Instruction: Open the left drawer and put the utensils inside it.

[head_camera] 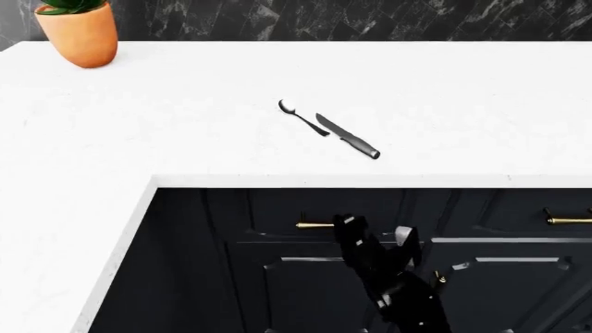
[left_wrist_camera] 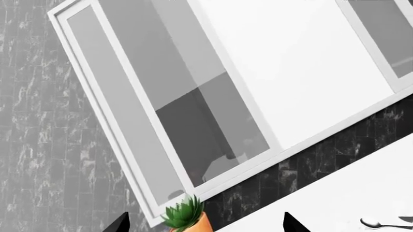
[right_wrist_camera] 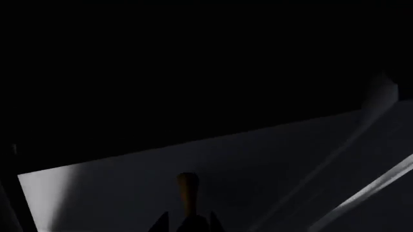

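Observation:
The spoon [head_camera: 301, 116] and the dark-handled knife [head_camera: 349, 137] lie side by side on the white counter [head_camera: 185, 139], above the left drawer [head_camera: 277, 211]. That drawer's front sits flush under the counter edge. My right gripper [head_camera: 375, 232] is at the drawer's brass handle [head_camera: 315, 225]. In the right wrist view the handle [right_wrist_camera: 187, 186] runs between the two close-set fingertips, and the gripper [right_wrist_camera: 187, 220] is shut on it. My left gripper [left_wrist_camera: 206, 224] is open and holds nothing. It is out of the head view. The spoon [left_wrist_camera: 380, 223] shows at one edge of the left wrist view.
An orange pot with a green plant [head_camera: 82, 31] stands at the counter's far left corner, also seen as the plant [left_wrist_camera: 184, 215] in the left wrist view. A white-framed window [left_wrist_camera: 213, 96] and dark marble wall tiles [head_camera: 370, 17] lie behind. A second drawer handle [head_camera: 566, 220] is at the right.

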Available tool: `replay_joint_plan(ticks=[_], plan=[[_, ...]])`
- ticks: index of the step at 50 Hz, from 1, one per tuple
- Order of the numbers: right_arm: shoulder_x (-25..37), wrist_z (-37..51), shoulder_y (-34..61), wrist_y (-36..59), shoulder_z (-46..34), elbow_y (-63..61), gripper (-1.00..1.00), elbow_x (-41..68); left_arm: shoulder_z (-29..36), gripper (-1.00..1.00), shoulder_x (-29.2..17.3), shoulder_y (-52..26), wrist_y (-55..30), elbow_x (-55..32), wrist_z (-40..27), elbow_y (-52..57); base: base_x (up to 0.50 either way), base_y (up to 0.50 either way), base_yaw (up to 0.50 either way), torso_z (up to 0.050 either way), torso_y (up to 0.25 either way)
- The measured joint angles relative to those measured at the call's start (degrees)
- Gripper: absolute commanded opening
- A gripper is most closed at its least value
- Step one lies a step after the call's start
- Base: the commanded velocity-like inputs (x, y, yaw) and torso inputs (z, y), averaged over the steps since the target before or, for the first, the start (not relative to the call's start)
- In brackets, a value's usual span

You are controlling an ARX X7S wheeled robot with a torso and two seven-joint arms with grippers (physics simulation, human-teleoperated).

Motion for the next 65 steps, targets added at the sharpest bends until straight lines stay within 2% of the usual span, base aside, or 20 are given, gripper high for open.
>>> replay_joint_plan(ticks=[7, 16, 32, 33, 39, 45, 56, 65], plan=[[0.0, 6.4, -9.3, 3.3, -4.4, -16.1, -1.00, 6.7, 0.0, 1.00, 0.0, -0.1, 0.1, 0.2, 0.3, 0.1, 0.00, -0.01, -0.01, 0.000, 0.000], [0.0, 12.1, -23.4, 4.0, -8.1, -37.5, -1.00, 8.6, 0.1, 1.00, 0.0, -0.2, 0.4, 0.4, 0.5, 0.2, 0.00, 0.00, -0.01, 0.000, 0.000], [0.0, 10.9, -51.3, -2.6, -12.2, -64.7, -1.00, 11.8, 0.5, 1.00, 0.0, -0.2, 0.9, 0.5, 0.5, 0.6, 0.00, -0.01, -0.01, 0.000, 0.001], [0.0, 10.8, -52.8, -3.0, -12.4, -65.8, 1.00, 12.4, 0.5, 1.00, 0.0, -0.1, 0.9, 0.5, 0.5, 0.6, 0.00, -0.01, -0.01, 0.000, 0.000], [0.1, 14.3, -59.9, -17.3, -8.4, -69.7, 1.00, 15.3, 0.7, 1.00, 0.0, -0.1, 1.1, 0.5, 0.5, 0.8, 0.00, 0.00, 0.00, 0.000, 0.000], [0.6, 17.3, -63.6, -27.2, -5.2, -70.3, 1.00, 20.5, 0.8, 1.00, 0.0, -0.1, 1.2, 0.6, 0.6, 1.0, 0.00, 0.00, 0.00, 0.000, 0.000], [1.5, 19.8, -66.7, -36.5, -4.2, -71.4, 1.00, 25.1, 0.9, 1.00, 0.0, -0.3, 1.4, 0.6, 0.7, 1.0, 0.00, 0.00, 0.00, 0.000, 0.000], [2.6, 22.6, -68.4, -41.4, -5.2, -77.1, 1.00, 19.6, 0.9, 1.00, 0.0, -0.4, 1.4, 0.6, 0.6, 0.9, 0.00, 0.00, 0.00, 0.000, 0.000]])
